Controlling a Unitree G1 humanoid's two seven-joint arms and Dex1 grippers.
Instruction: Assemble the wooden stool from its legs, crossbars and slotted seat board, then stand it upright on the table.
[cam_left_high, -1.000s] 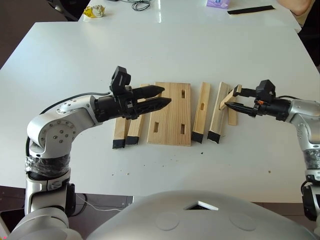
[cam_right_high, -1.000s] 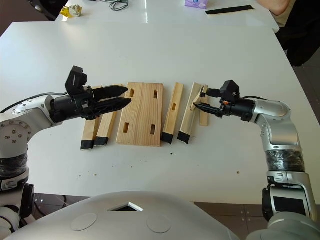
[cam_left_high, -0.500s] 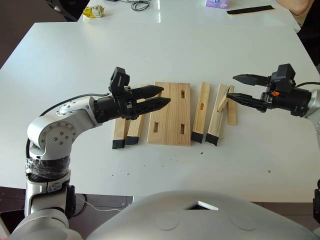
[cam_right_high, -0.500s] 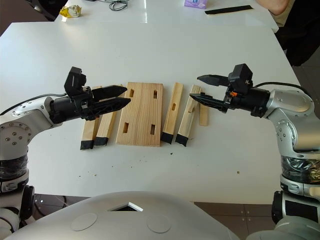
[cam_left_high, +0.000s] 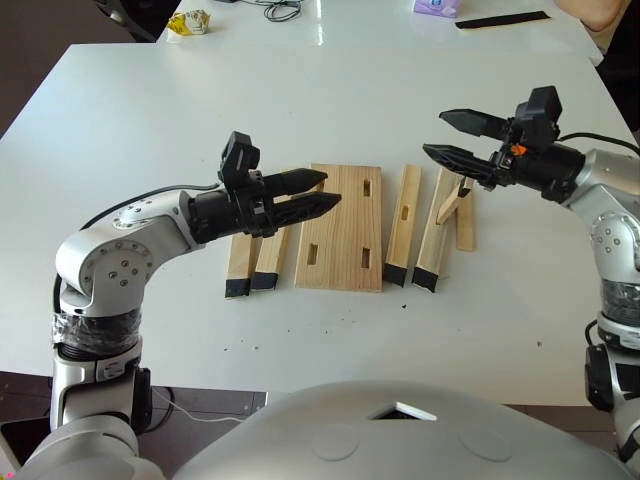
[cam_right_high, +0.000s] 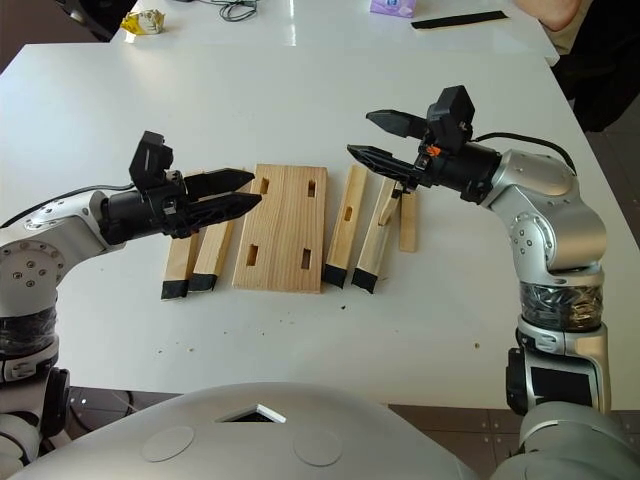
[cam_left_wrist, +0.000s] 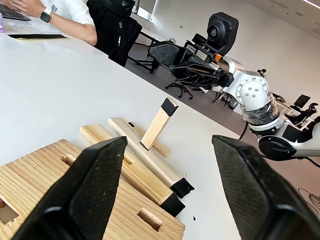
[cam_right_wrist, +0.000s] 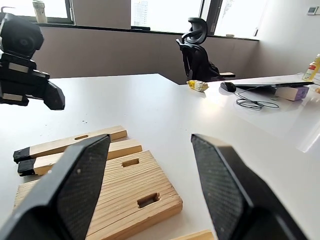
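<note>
The slotted seat board (cam_left_high: 340, 228) lies flat at the table's middle. Two black-tipped legs (cam_left_high: 252, 262) lie left of it and two more legs (cam_left_high: 403, 222) on its right. On the rightmost leg stands a short crossbar (cam_left_high: 455, 205), upright, with another crossbar (cam_left_high: 466, 232) flat beside it. My left gripper (cam_left_high: 330, 190) hovers open over the board's left edge, holding nothing. Above the right-hand legs, my right gripper (cam_left_high: 435, 133) is open and empty, pointing left. The left wrist view shows the upright crossbar (cam_left_wrist: 157, 125) beyond the board (cam_left_wrist: 30, 182).
At the table's far edge lie a yellow wrapper (cam_left_high: 190, 22), cables (cam_left_high: 283, 10), a purple box (cam_left_high: 435, 7) and a black strip (cam_left_high: 500, 20). Bare table (cam_left_high: 330, 330) stretches in front of the parts and behind them.
My right gripper, at the upright crossbar a second ago, has lifted off it and swung left above the right legs. The crossbar stays upright. The left arm has kept still.
</note>
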